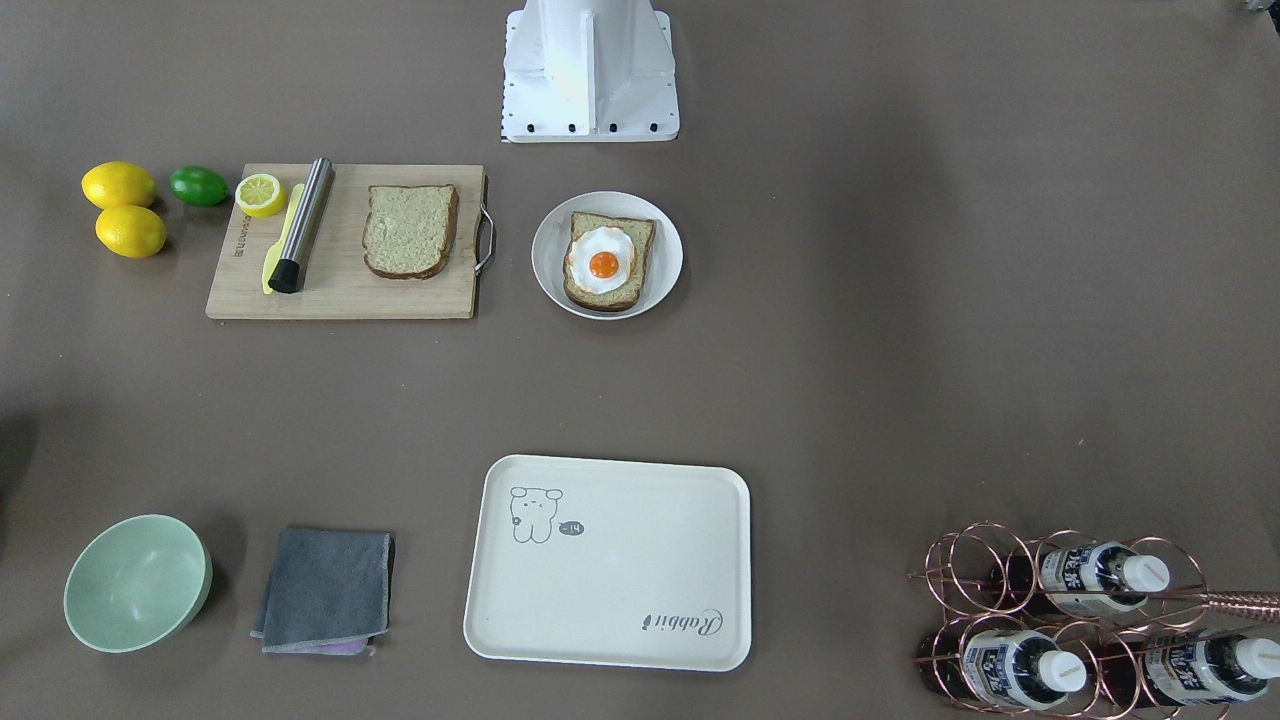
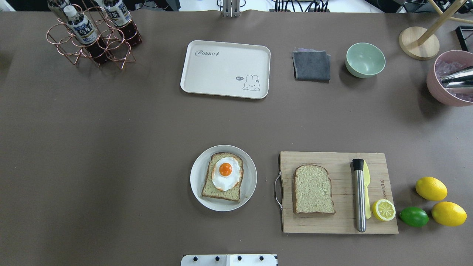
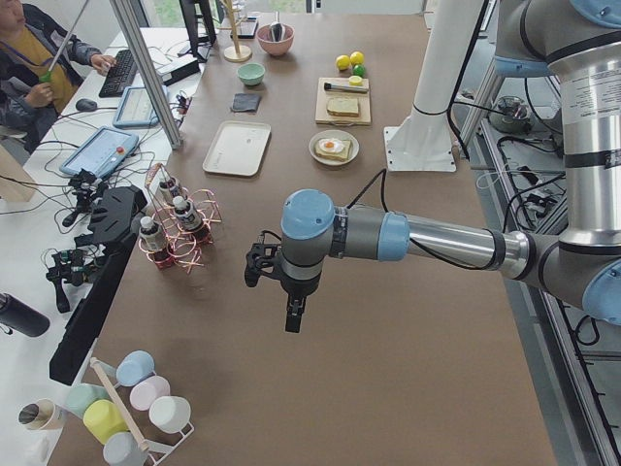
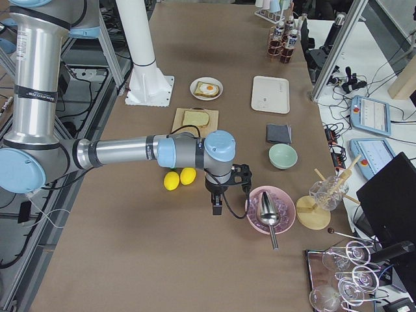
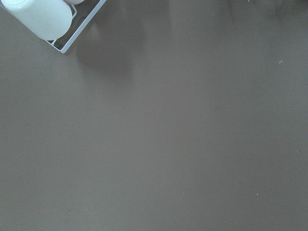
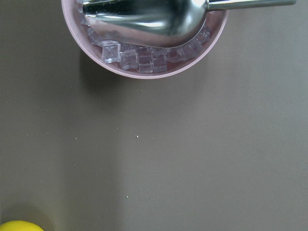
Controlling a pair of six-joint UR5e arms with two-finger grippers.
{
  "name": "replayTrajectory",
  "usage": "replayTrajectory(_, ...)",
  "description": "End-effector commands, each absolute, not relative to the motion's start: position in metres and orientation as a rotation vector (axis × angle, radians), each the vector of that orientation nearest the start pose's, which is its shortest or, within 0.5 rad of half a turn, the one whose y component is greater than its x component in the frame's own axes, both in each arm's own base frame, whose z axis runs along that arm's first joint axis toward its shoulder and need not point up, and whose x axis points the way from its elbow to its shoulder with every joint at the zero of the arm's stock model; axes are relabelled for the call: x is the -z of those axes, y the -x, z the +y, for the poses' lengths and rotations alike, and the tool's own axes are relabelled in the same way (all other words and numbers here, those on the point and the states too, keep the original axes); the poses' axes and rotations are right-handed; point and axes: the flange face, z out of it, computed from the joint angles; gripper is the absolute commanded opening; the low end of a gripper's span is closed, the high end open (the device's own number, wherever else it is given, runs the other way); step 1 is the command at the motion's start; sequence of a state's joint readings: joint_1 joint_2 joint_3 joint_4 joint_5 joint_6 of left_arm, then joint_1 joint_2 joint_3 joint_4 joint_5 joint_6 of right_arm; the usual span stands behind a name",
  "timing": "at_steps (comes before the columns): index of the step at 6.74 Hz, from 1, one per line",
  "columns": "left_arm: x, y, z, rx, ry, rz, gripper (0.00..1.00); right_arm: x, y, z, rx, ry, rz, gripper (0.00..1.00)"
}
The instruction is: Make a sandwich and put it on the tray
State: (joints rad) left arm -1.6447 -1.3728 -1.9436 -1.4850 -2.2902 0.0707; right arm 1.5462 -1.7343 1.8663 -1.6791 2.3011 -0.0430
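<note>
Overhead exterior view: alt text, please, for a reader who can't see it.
A plate at bottom centre holds a bread slice topped with an egg; a second slice lies on the cutting board to its right. The tray sits bare across the table; no arms show.

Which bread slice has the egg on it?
The slice on the round white plate carries the fried egg; the other slice lies bare on the cutting board.

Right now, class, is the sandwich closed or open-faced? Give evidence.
Open-faced: the fried egg lies uncovered on one bread slice on the plate; the second slice lies apart on the cutting board.
</note>
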Motion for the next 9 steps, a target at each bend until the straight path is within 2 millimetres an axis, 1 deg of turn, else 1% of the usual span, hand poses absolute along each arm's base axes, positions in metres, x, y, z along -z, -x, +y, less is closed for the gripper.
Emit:
replayTrajectory(1,-0.581,0.098,-0.390,-0.021,-0.125,0.712,0.98,-0.602,-0.057,-0.423,0.074,-0.032,-0.729,1.00)
replayTrajectory(4,-0.583,0.099,-0.389,-0.014,-0.119,0.708,0.98,-0.601,-0.056,-0.423,0.076,-0.034,-0.735,1.00)
replayTrajectory(5,-0.588,0.098,-0.390,0.002,-0.106,0.708,0.98,-0.602,-0.056,-0.422,0.075,-0.031,-0.735,1.00)
replayTrajectory(7,-0.591,0.099,-0.388,0.007,-0.099,0.710,0.98,-0.602,-0.056,-0.422,0.075,-0.031,-0.735,1.00)
replayTrajectory(9,-0.601,0.097,-0.372,0.015,-0.075,0.711,0.98,-0.600,-0.056,-0.424,0.077,-0.037,-0.735,1.00)
